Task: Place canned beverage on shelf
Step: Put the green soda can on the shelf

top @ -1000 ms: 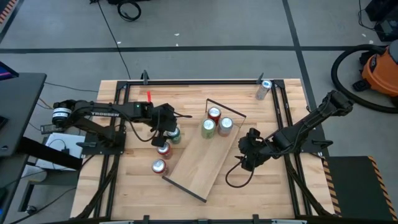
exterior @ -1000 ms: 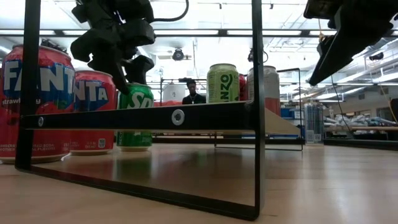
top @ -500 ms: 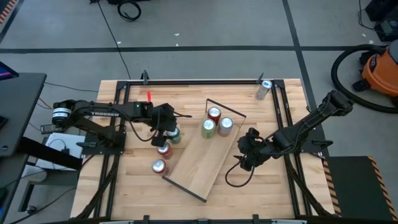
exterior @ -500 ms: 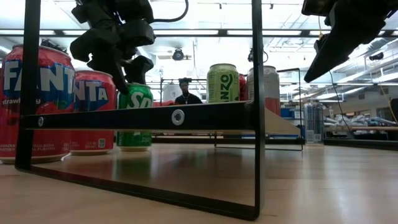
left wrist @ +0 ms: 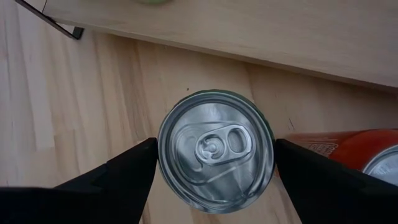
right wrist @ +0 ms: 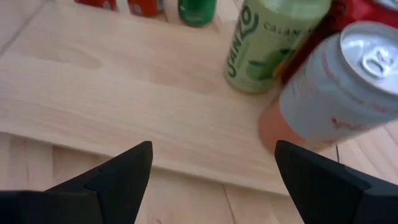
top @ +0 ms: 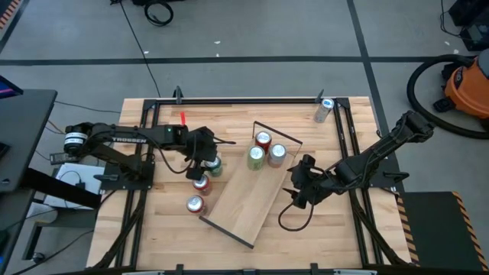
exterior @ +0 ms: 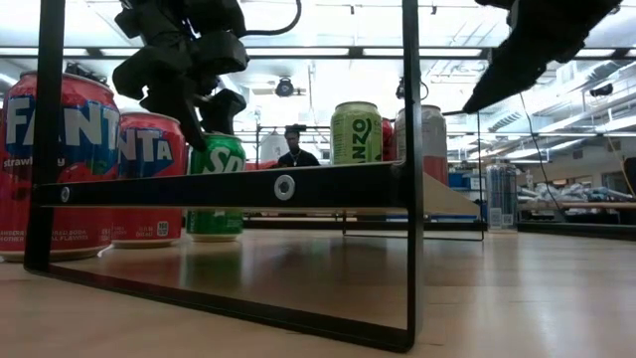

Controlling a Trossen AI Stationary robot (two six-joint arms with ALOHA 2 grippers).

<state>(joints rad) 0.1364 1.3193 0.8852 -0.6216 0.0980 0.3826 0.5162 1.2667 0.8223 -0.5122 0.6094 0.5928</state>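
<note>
A green can [left wrist: 214, 149] stands upright on the tabletop, just left of the shelf [top: 252, 195]. My left gripper [top: 208, 156] is over it, one finger at each side of it. Two red cans [top: 201, 183] [top: 195, 204] stand near it on the table. On the shelf's far end stand a red can [top: 263, 140], a green can [right wrist: 267, 37] and a silver-pink can [right wrist: 323, 87]. My right gripper [right wrist: 212, 149] hangs open above the shelf's right edge, nothing between its fingers. My left gripper has the green can's side wall [left wrist: 270, 140] just under the top rim between its two fingers, one on each opposite side. The fingers [exterior: 199, 119] slant down from above and from the table's left. The can is upright with its base on the table.
A silver can [top: 325, 109] stands alone at the table's far right corner. A black rail frame [top: 244, 99] runs round the table. The shelf's black wire end frame [exterior: 407, 179] stands close in the low view. The shelf's near half is bare wood.
My right gripper has turned at the wrist and tipped its fingers upward, shifting slightly toward the cans on the shelf, still open. The cans have not moved.
</note>
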